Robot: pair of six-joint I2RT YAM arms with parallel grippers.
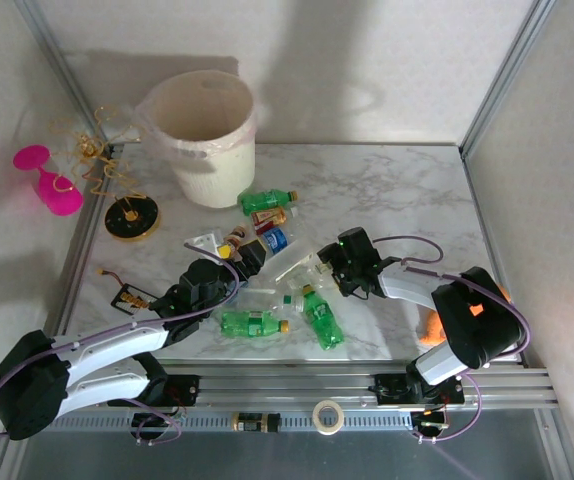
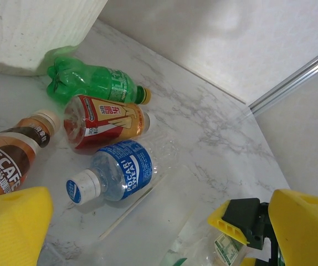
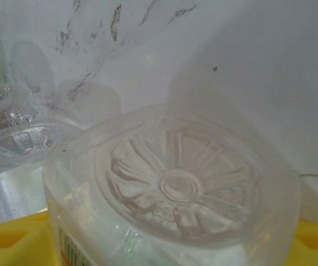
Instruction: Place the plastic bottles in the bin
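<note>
The plastic bottles (image 1: 252, 322) lie scattered over the middle of the worktop (image 1: 397, 190), between the two arms and the bin (image 1: 212, 175). They look empty, thin-walled and partly crushed. I judge them very light, springy and slick, so a hard squeeze will dent them and a round body may squirt out sideways. The best hold is probably across the middle of the body, or at the stiffer neck and cap.

Nearest the bin, a green bottle (image 2: 92, 83) and a red-and-gold bottle (image 2: 106, 122) lie touching. A Pocari Sweat bottle (image 2: 117, 172) and a brown coffee bottle (image 2: 9, 160) lie just beside them. The left gripper (image 2: 159, 238) hangs high by this group with its jaws spread wide, holding nothing.

A clear bottle (image 3: 175, 183) lies with its base towards the right gripper (image 1: 325, 265), whose yellow pads (image 3: 9, 238) sit to either side of it. Whether they press it I cannot tell. Two more green bottles (image 1: 322, 318) lie near the front edge.

The worktop is smooth, white and marbled, so a nudged bottle will likely slide or roll. The bin stands at the far left, well apart from the right gripper. Plain white walls (image 1: 367, 60) close the space in, and a pink wine glass (image 1: 52, 185) sits beyond the left rail.
</note>
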